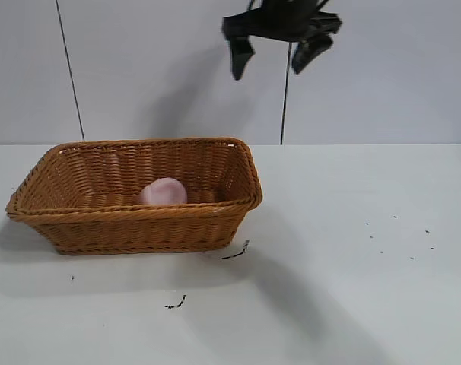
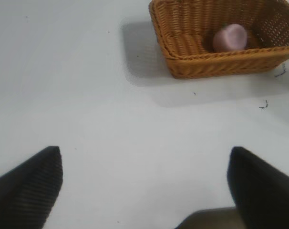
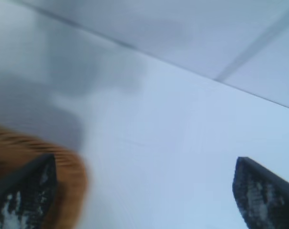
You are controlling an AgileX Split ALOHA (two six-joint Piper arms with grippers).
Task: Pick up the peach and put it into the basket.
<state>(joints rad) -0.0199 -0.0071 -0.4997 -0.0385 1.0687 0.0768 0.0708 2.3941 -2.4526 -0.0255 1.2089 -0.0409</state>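
The pale pink peach (image 1: 163,192) lies inside the orange-brown wicker basket (image 1: 139,226) on the white table's left half; both also show in the left wrist view, the peach (image 2: 230,37) within the basket (image 2: 206,62). High above the basket's right end, my right gripper (image 1: 273,60) hangs open with nothing between its fingers; in its own view the right gripper (image 3: 144,191) has a corner of the basket (image 3: 70,181) beside one finger. My left gripper (image 2: 144,183) stands open over bare table, well away from the basket, and is out of the exterior view.
Small dark specks and scraps lie on the table in front of the basket (image 1: 176,304) and at the right (image 1: 398,239). A white wall with dark vertical lines (image 1: 71,72) stands behind the table.
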